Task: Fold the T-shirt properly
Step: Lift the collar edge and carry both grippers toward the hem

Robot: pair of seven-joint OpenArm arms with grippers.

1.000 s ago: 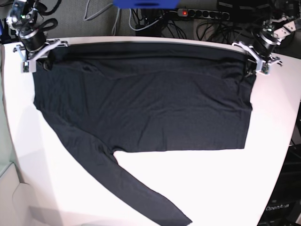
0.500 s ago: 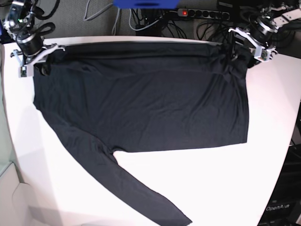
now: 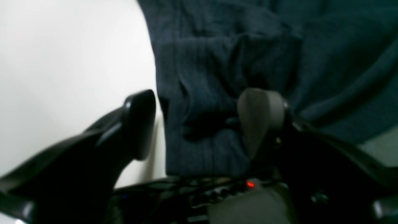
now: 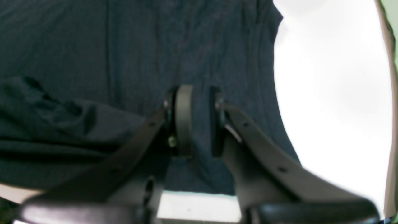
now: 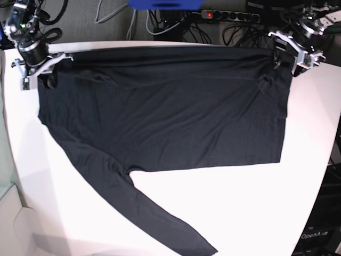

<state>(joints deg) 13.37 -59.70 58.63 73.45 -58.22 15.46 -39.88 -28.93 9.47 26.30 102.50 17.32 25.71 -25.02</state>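
Right hand (image 4: pixel 197 121) is slightly open over the T-shirt (image 5: pixel 160 117) corner at the worktop's (image 5: pixel 240 213) far edge; left hand (image 3: pixel 199 124) gapes wide over the opposite corner, gripping nothing. Pull now and the shirt likely stays put.

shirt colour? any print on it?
Plain dark navy-to-black long-sleeved knit shirt, no print; base view shows it best.

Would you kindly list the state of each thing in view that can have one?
T-shirt: spread flat on the table, far edge folded over, one long sleeve trailing toward the near edge.
Left gripper: open, straddling the shirt's corner.
Right gripper: slightly open at the shirt's other far corner.
Power strip: red switch lit.
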